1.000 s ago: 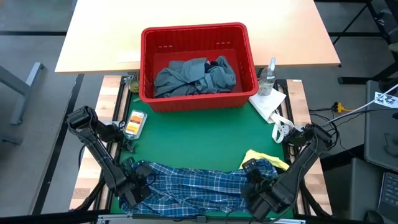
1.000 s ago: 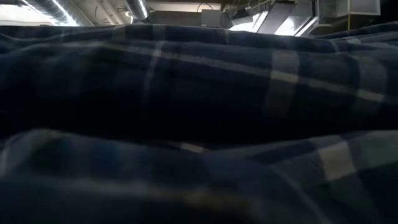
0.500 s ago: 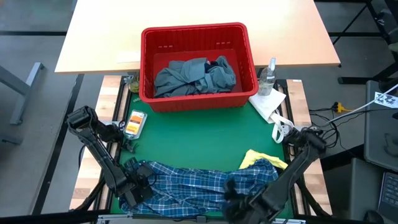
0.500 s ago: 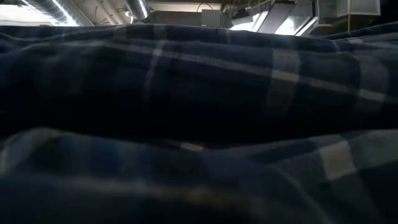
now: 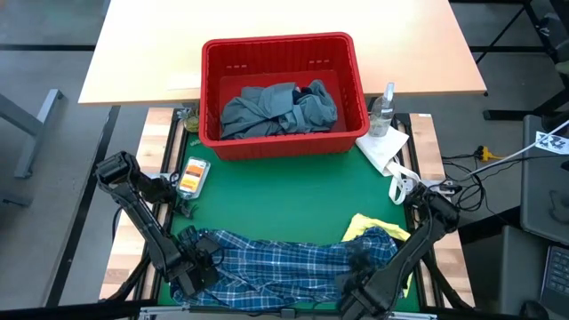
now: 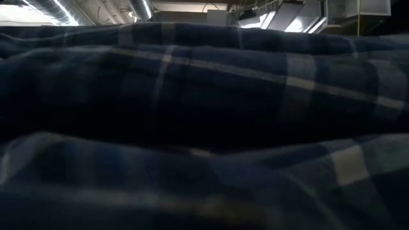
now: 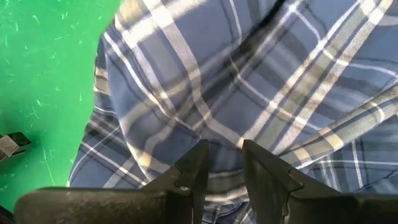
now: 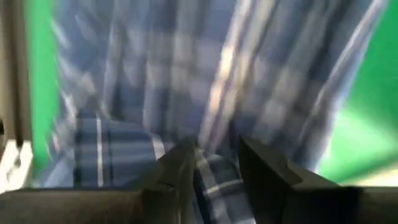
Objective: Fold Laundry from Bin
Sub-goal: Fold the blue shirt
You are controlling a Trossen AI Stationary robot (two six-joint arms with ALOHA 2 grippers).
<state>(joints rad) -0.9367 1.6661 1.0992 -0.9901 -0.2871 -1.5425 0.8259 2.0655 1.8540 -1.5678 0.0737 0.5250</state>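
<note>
- Both of my tools are slightly open over the plaid shirt (image 5: pixel 284 262), which lies spread on the green surface (image 5: pixel 284 200) between them: left tool (image 7: pixel 222 155) at one end, right tool (image 8: pixel 214 158) at the other.
- Risk: if each pinch takes only a thin fold, uneven pulling could slip the cloth free or bunch it.
- Risk: the yellow garment (image 5: pixel 378 224) lies touching the shirt just beside my right tool and may be dragged along.
- The bin (image 5: pixel 283 49), well ahead of both tools, holds grey-blue laundry (image 5: pixel 276 108).
- Beyond my right tool: spray bottle (image 5: pixel 385 108), paper towel (image 5: pixel 384 148). No obstruction to folding noted.
</note>
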